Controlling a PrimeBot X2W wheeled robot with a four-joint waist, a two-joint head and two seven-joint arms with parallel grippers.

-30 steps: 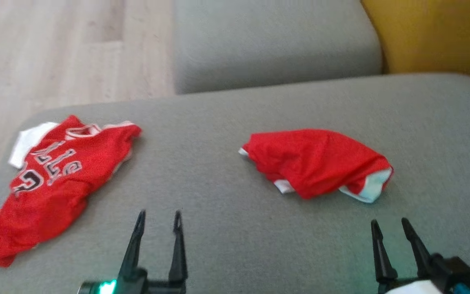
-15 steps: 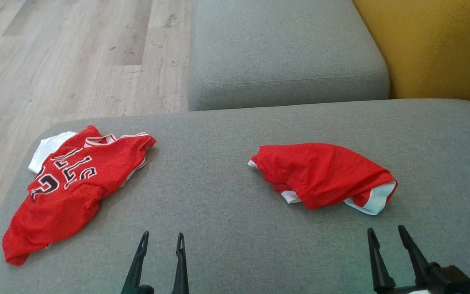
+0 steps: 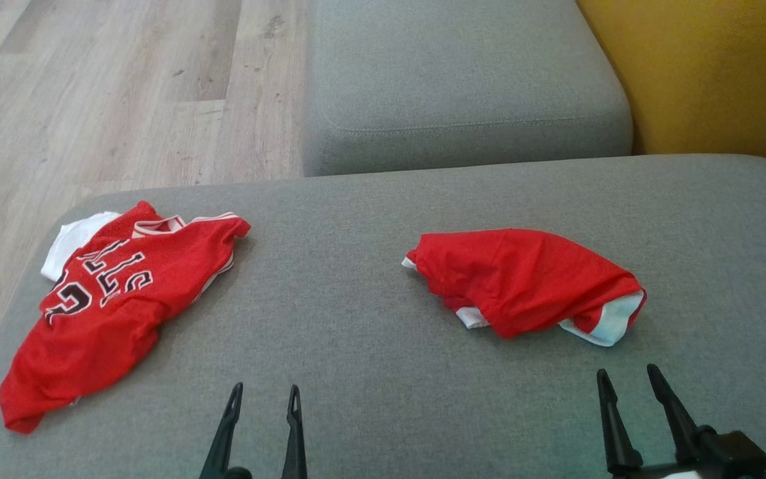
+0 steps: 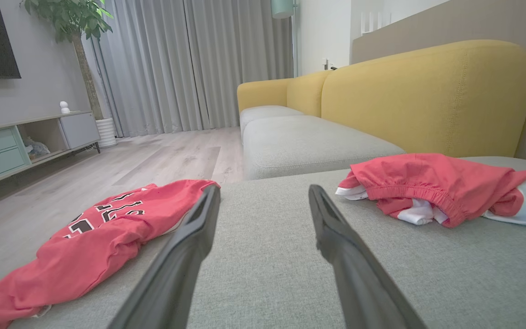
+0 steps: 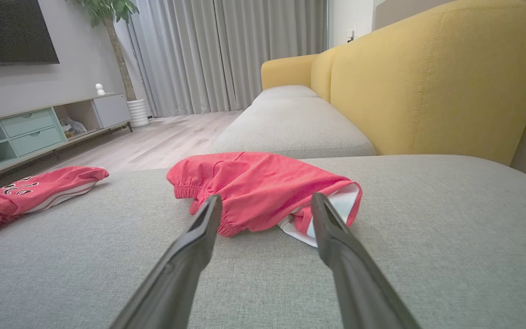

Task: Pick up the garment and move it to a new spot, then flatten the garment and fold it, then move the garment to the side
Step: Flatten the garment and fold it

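Head view: both grippers hang low over the near edge of the grey seat (image 3: 356, 372), empty. The left gripper (image 3: 265, 389) has its fingers apart, and so does the right gripper (image 3: 626, 372). They look poised for a first reach, since nothing is picked up yet. The shorts (image 3: 522, 283) lie right of centre, just ahead of the right gripper. They are a red crumpled heap with white trim showing at both ends. The jersey (image 3: 110, 299) lies well apart at the seat's left edge, red with black lettering, rumpled, a white piece under its far corner. Which one the task means I cannot tell, though the shorts seem the handier.

Left wrist view: the parted fingers aim at bare seat between the two garments, touching neither.

Right wrist view: the spread fingers frame the shorts, apart from them. The elastic waistband faces the gripper, gathered and doubled over, with white lining spilling out on the right. That loose heap will likely sag once lifted.
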